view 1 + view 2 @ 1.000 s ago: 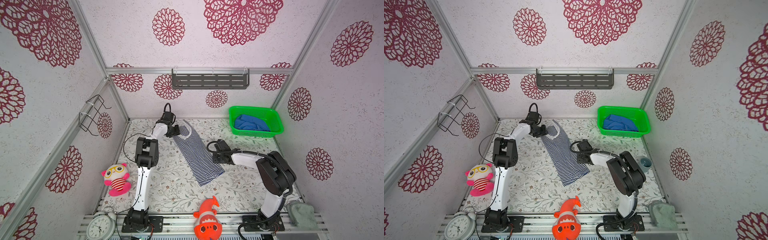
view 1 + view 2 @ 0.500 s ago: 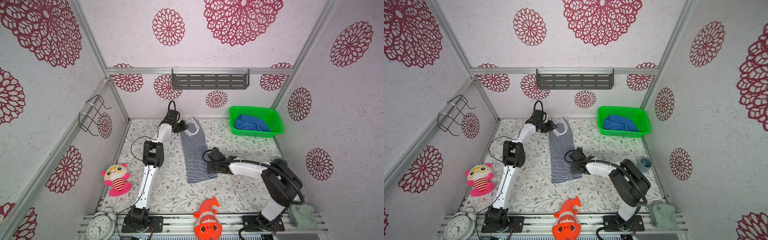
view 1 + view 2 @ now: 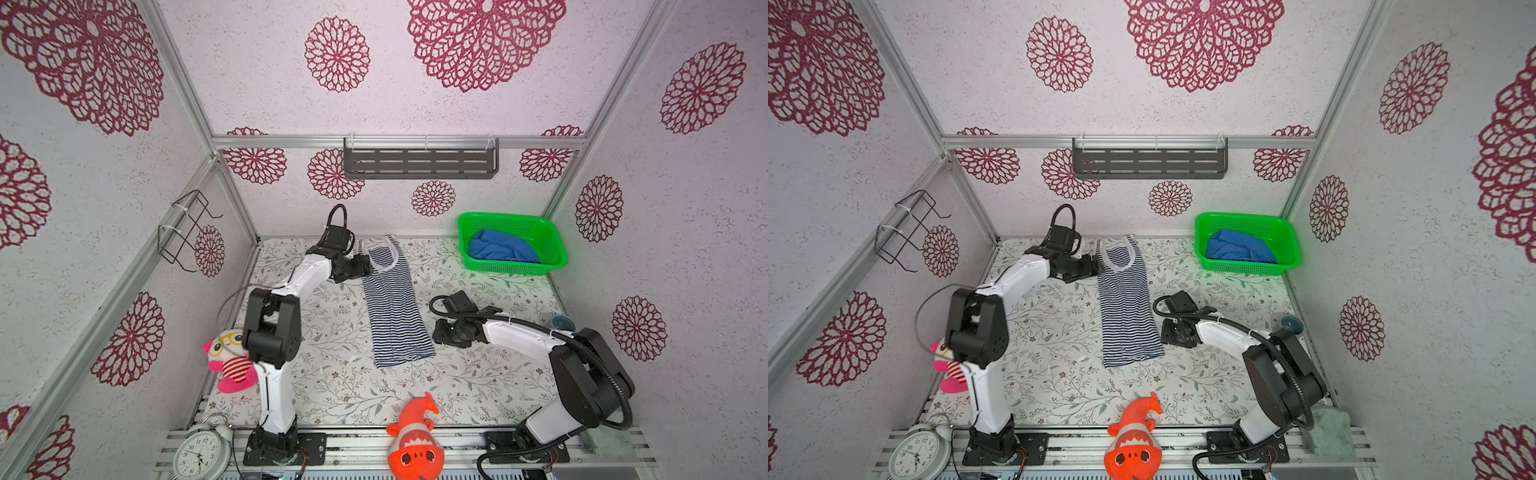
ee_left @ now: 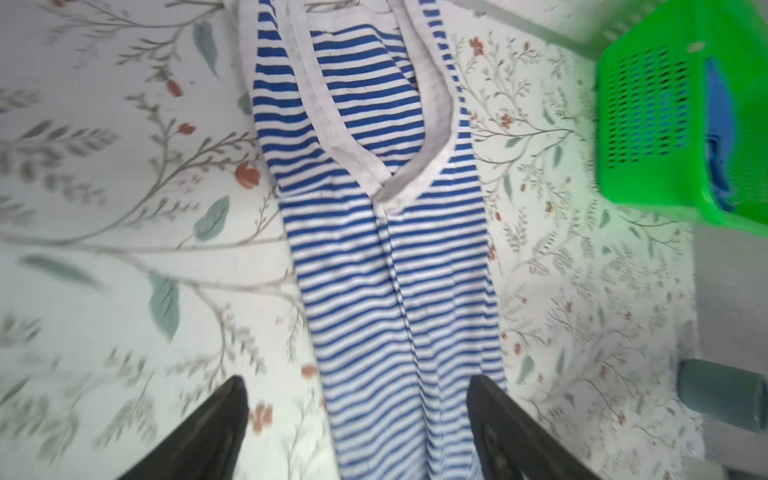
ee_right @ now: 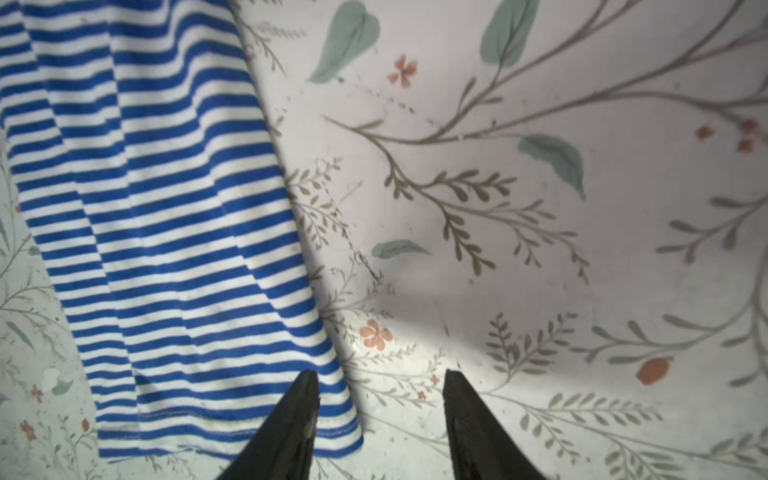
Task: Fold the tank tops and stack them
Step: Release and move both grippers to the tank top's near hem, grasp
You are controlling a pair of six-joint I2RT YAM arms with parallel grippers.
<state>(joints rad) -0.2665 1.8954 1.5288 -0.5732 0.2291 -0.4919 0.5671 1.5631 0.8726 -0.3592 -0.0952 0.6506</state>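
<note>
Striped tank top [image 3: 392, 307] lies mid-counter [image 3: 332, 374] and looks unfolded; cross fold not yet done. Blue tank top [image 3: 500, 249] sits crumpled in green basket [image 3: 515, 269]. Left hand [image 3: 366, 266] is wide open by the straps, right hand [image 3: 436, 334] part open at the hem, both empty.

Striped top [image 3: 392, 307] lies flat mid-counter [image 3: 340, 390], not folded yet, straps toward the back; blue top [image 3: 500, 249] sits crumpled in basket [image 3: 515, 270].

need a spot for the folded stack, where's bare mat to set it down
Bare mat between the striped tank top and the left arm, between its hem and the orange fish toy, and between the green basket and the right arm. Crowded: the front rail and the basket's corner.
</note>
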